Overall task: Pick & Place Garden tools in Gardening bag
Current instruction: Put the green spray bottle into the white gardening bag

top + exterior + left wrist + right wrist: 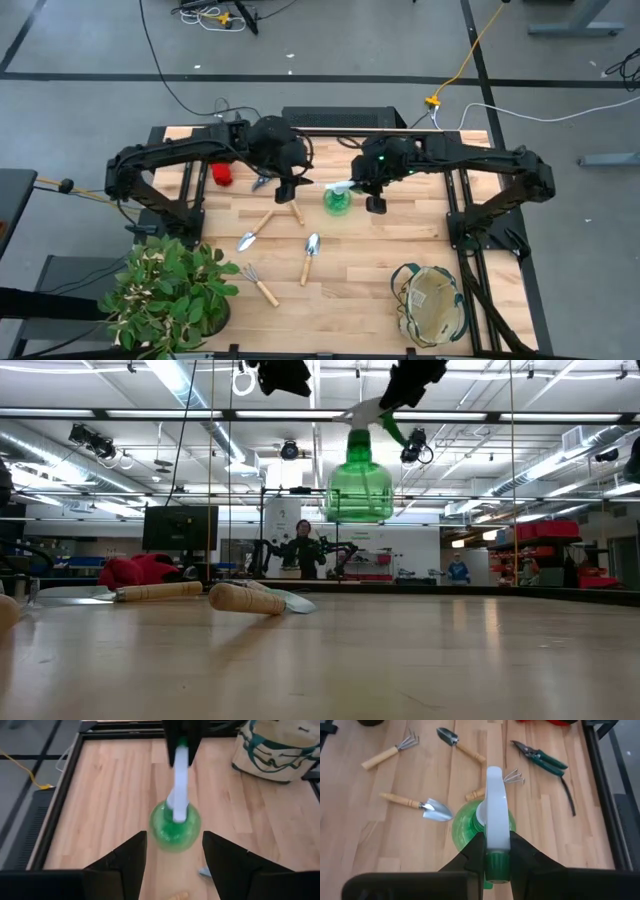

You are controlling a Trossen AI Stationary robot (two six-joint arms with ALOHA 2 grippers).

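Note:
A green spray bottle (338, 201) with a white spray head (493, 800) hangs above the middle of the table; it also shows in the low view (358, 488). My right gripper (367, 192) is shut on its head. My left gripper (174, 865) is open and empty, just left of the bottle and above the table (290, 190). The beige gardening bag (431, 305) with green trim stands at the near right. Two trowels (249, 237) (311, 254), two small rakes (260, 286) (294, 210), dark shears (262, 182) and red gloves (222, 175) lie on the table. My right gripper pinches the nozzle end of the spray head (496, 862), where a green tip shows, between its two fingers (475, 851). The fingers come from the table's right, slanting down, along the head. The bottle hangs below the head, lifted clear of the table, about upright (358, 488).
A leafy potted plant (170, 292) stands at the near left corner. Bare wood lies between the bottle and the bag (280, 747). The dark frame rails (455, 215) run along both sides of the table.

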